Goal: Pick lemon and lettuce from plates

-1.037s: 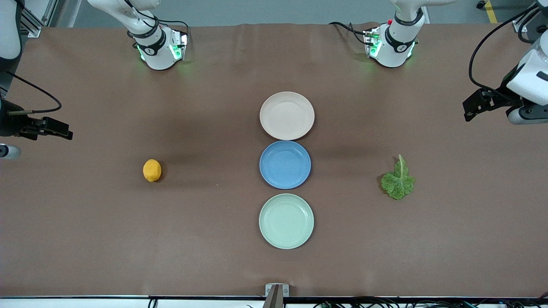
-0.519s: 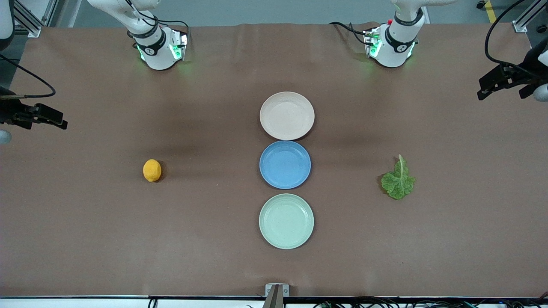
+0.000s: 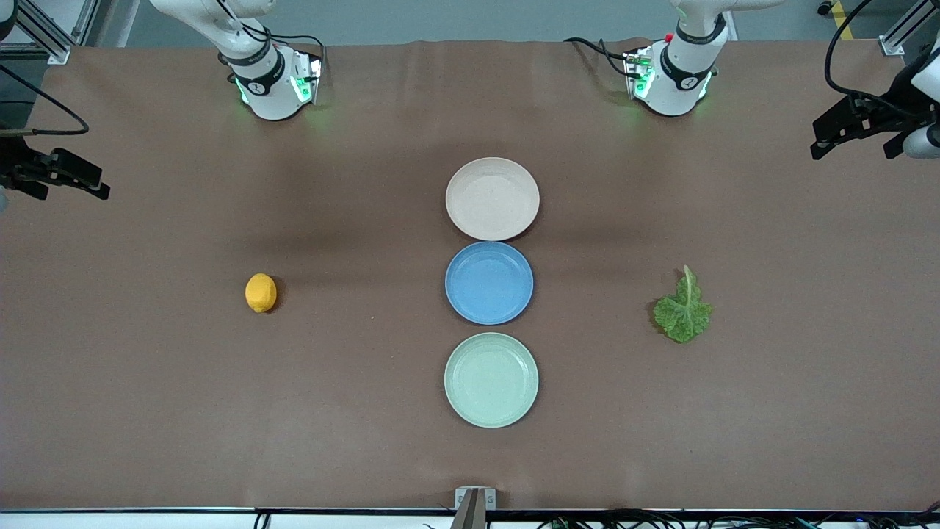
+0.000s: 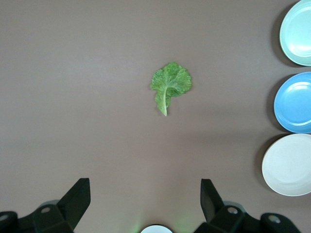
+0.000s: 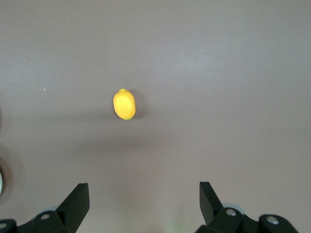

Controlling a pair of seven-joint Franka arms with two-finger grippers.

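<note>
The lemon [image 3: 261, 292] lies on the bare table toward the right arm's end, also in the right wrist view [image 5: 124, 104]. The lettuce [image 3: 684, 308] lies on the bare table toward the left arm's end, also in the left wrist view [image 4: 169, 85]. The beige-pink plate [image 3: 492, 198] and the mint green plate [image 3: 490, 380] are both empty. My left gripper [image 3: 853, 147] is open and empty, high over the left arm's end of the table [image 4: 145, 187]. My right gripper [image 3: 67, 185] is open and empty, high over the right arm's end [image 5: 143, 189].
An empty blue plate [image 3: 489, 283] sits between the two other plates, in one row at the table's middle. All three plates show at the edge of the left wrist view, the blue one [image 4: 295, 103] in the middle. The arm bases stand along the table's edge farthest from the front camera.
Both grippers have drawn away from the table's middle, toward the table's ends and the bases' side. The lemon, lettuce and plates have not moved.
</note>
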